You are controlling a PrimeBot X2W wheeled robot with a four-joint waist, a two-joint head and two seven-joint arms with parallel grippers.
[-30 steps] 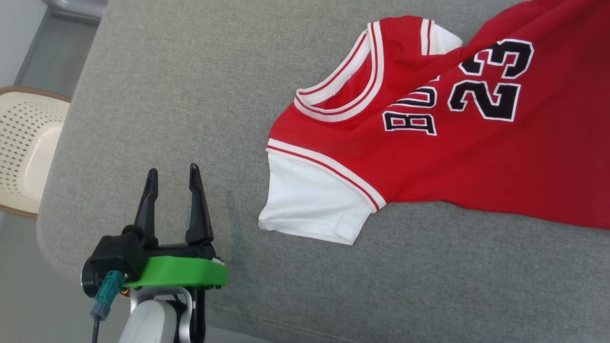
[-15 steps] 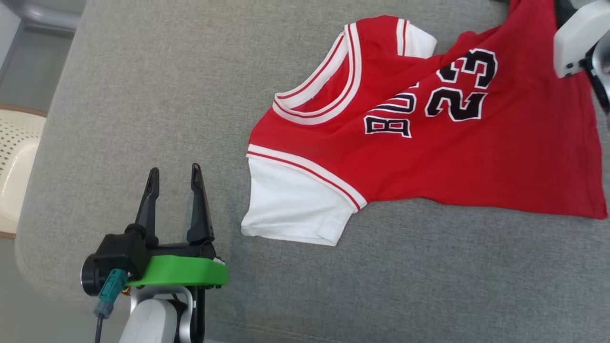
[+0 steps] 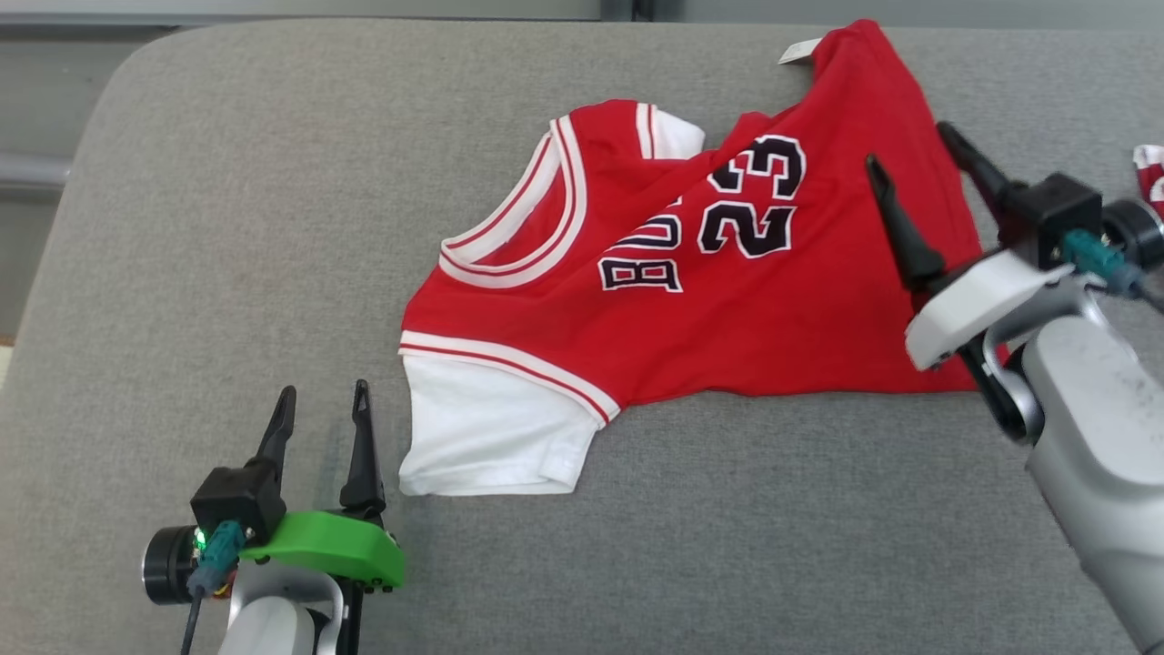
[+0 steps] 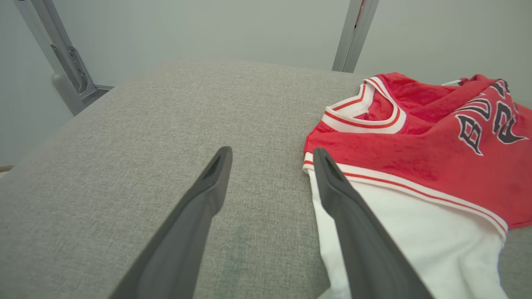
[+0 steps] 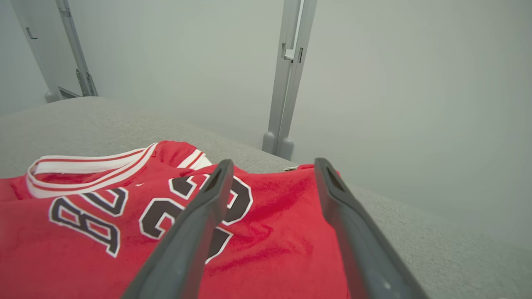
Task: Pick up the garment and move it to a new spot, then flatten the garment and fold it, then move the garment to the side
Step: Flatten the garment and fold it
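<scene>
**Red jersey laid crosswise on the grey surface, both hands released**

A red jersey (image 3: pixel 727 309) with white sleeves is seen on the grey fabric-covered surface (image 3: pixel 227 227), from the middle of the head view out toward 2 o'clock. A small red-and-white item (image 3: pixel 1150 173), too cropped to be identified, is seen at the 3 o'clock edge. In the wrist views, grey metal posts (image 5: pixel 286 83) and a pale wall are seen beyond the far edge of the surface.

The left hand (image 3: pixel 324 393) is held released, fingers apart and empty, over bare fabric at 7 o'clock from the jersey, just beside the lower white sleeve (image 3: pixel 491 437). The right hand (image 3: pixel 909 146) is likewise released, its fingers spread over the hem end of the jersey at 3 o'clock, with nothing gripped between them. Whether the cloth is touched cannot be told.

The long axis of the jersey runs roughly from 9 o'clock to 3 o'clock, with the collar (image 3: pixel 509 236) at the 9 o'clock end and the hem at the 3 o'clock end. A white tag (image 3: pixel 798 51) is seen at the hem corner, toward 1 o'clock. The tops of the digits "23" are turned toward 9 o'clock. The lettering beside them is partly hidden by a crease, and the upper sleeve (image 3: pixel 677 136) is partly covered by folded red cloth.
</scene>
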